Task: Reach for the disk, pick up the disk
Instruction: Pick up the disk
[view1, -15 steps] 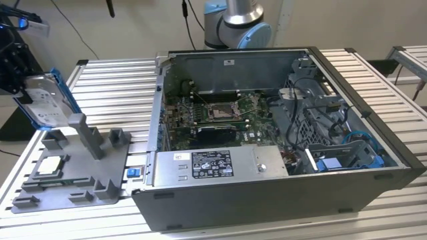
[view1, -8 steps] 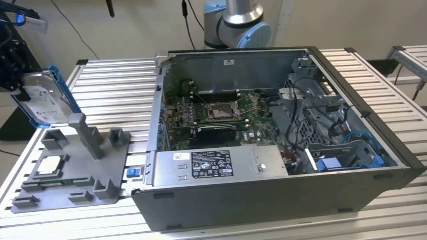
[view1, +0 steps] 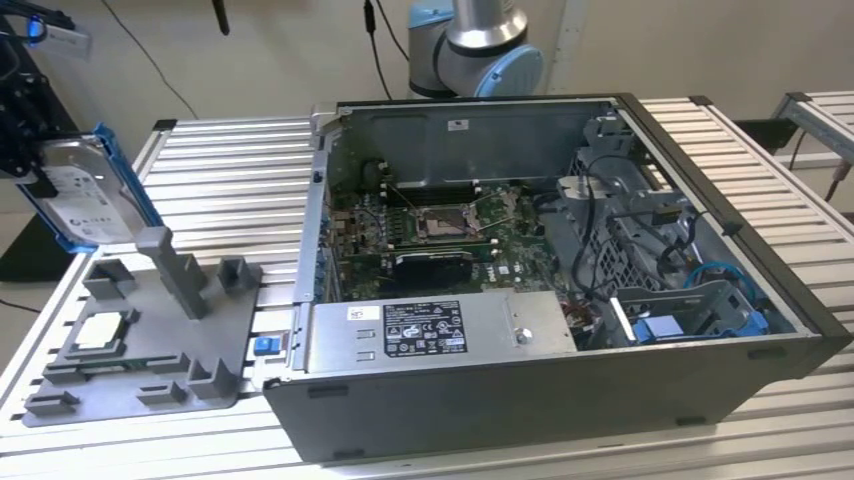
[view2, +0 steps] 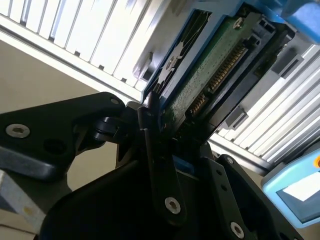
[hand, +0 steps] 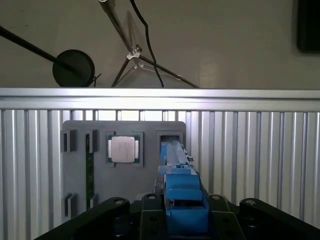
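One thin edge is all the gripper has clamped on the disk, held up over the grey tray. Any wobble could probably slip it loose onto the post.

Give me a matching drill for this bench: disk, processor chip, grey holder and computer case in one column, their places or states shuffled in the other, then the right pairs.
Column one
1. disk
2. processor chip
3. grey holder
4. computer case

Column two
A. side open, motherboard exposed
B. lying flat in a recess of the holder
C. clamped on edge in the tool
D. resting on the slatted table, to the exterior view's left of the case

Pairs: 1-C, 2-B, 3-D, 4-A
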